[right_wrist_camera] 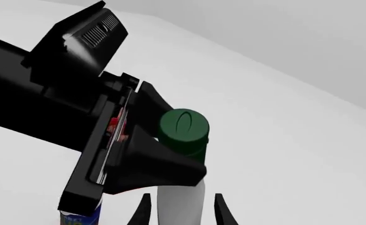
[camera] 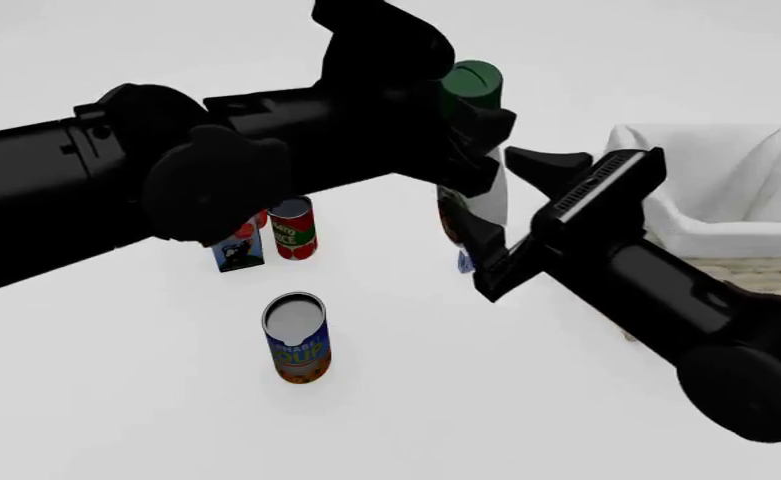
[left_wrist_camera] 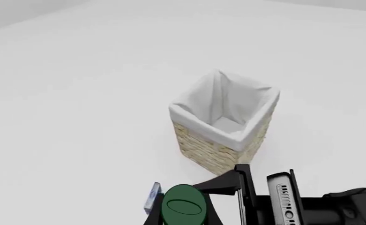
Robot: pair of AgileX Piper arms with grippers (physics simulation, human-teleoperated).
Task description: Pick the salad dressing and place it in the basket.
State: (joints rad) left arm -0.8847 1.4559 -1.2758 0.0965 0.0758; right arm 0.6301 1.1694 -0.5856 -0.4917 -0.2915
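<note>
The salad dressing (camera: 474, 85), a white bottle with a dark green cap, hangs above the table with my left gripper (camera: 477, 150) shut on its upper body. In the left wrist view its cap (left_wrist_camera: 184, 206) sits between the fingers. My right gripper (camera: 497, 220) is open, and in the right wrist view its fingertips (right_wrist_camera: 144, 208) stand either side of the bottle's lower body (right_wrist_camera: 181, 201) with small gaps. The basket (camera: 710, 235), wicker with a white liner, stands at the right, beyond the right arm; it also shows in the left wrist view (left_wrist_camera: 223, 136).
On the table to the left stand a red tomato can (camera: 291, 228), a blue-and-orange can (camera: 297, 340) nearer the front, and a red carton (camera: 237, 255) half hidden under the left arm. Both arms crowd the middle.
</note>
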